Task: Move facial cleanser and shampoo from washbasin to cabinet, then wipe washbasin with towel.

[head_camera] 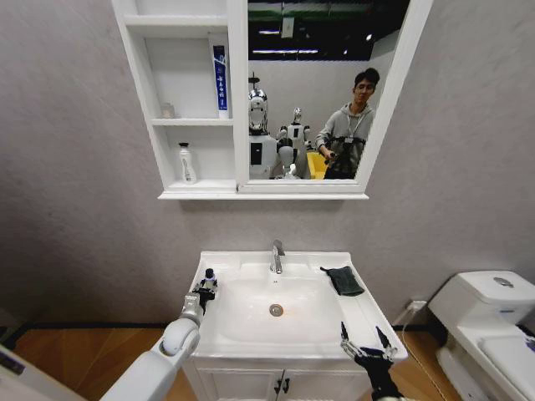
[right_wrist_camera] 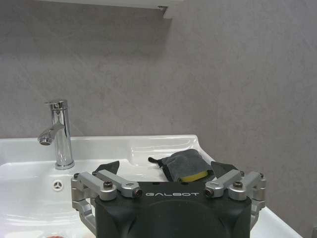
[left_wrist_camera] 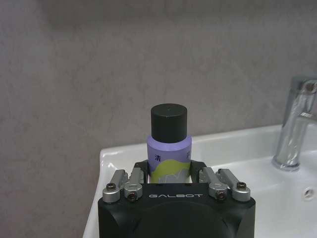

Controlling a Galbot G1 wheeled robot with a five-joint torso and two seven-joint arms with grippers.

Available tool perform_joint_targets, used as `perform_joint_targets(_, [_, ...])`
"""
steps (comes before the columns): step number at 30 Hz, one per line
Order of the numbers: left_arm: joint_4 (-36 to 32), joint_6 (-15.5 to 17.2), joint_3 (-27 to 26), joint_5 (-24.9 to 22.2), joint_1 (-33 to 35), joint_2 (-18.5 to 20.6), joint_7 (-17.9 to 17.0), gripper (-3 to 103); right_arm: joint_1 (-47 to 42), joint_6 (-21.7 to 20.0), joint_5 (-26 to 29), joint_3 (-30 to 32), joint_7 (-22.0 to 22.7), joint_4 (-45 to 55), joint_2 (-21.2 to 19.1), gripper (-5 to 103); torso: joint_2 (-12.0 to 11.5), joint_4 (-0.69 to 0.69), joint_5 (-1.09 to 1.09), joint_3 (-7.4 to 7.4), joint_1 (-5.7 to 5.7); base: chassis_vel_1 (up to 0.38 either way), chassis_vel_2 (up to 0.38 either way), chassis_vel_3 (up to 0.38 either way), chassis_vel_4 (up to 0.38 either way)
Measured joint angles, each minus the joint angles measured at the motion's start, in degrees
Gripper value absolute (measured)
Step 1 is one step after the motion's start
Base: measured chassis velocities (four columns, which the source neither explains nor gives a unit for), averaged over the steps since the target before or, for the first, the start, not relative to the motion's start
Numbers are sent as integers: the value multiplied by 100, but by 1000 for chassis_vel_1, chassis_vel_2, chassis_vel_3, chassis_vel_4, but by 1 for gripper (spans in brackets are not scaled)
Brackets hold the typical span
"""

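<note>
On the left rim of the white washbasin (head_camera: 365, 311) stands a small purple bottle (left_wrist_camera: 169, 147) with a black cap and a yellow-green label; I cannot tell whether it is the facial cleanser or the shampoo. My left gripper (head_camera: 206, 286) is shut on that bottle (head_camera: 209, 275); in the left wrist view its fingers (left_wrist_camera: 140, 177) press the sides. My right gripper (head_camera: 365, 342) hovers open over the front right rim. The dark grey towel (head_camera: 343, 280) lies on the right rim, just ahead of that gripper (right_wrist_camera: 164, 168). The white cabinet (head_camera: 136, 83) hangs above.
A chrome tap (head_camera: 276, 256) stands at the back of the bowl. The cabinet's shelves hold a blue-and-white tube (head_camera: 219, 78) and a white bottle (head_camera: 186, 163). A white toilet (head_camera: 489, 313) sits to the right. The vanity doors (head_camera: 251, 386) are below the basin.
</note>
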Motion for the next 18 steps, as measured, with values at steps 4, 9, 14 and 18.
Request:
perform_joint_targets(4, [-798, 314, 0, -593, -19, 438, -352, 43, 35, -9, 17, -24, -4, 1, -5, 100, 1, 2, 1, 0, 0, 0, 0, 0, 0])
perform_joint_targets(9, [-1871, 846, -115, -1496, -507, 1192, -808, 43, 65, -21, 7, -68, -10, 14, -2, 100, 1, -1, 0, 0, 0, 0, 0, 0, 0])
perform_joint_targets(14, [-2522, 1625, -167, -3070, -1891, 2063, -1155, 43, 49, -21, -21, -81, -22, 42, -35, 100, 1, 0, 0, 0, 0, 0, 0, 0, 0])
perform_joint_targets(18, [-2346, 1942, 1, -3833, -2945, 2237, -1255, 43, 37, -22, -35, -81, -24, 77, -31, 100, 1, 1, 0, 0, 0, 0, 0, 0, 0])
